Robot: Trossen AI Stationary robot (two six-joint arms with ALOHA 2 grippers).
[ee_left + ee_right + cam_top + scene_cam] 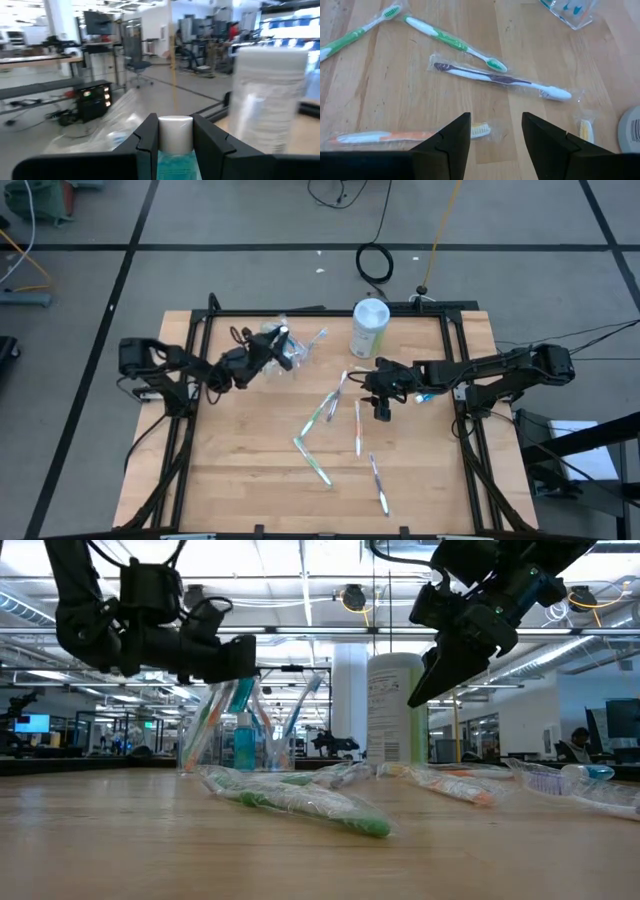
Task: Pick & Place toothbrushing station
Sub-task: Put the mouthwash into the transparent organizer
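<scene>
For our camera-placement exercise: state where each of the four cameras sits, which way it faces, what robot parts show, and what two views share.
High view: overhead, straight down on the table; both arms visible.
Low view: table height, level toward the room; both arms hang above.
Left wrist view: behind the left gripper, jaws shut on a teal tube, facing the room.
Right wrist view: above the right gripper, jaws open, facing down at wrapped toothbrushes.
Shared: the pale-green canister shows in high and low views.

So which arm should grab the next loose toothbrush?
Right. Its open gripper hangs over the toothbrushes; the left gripper is shut on a teal tube by the cup.
</scene>
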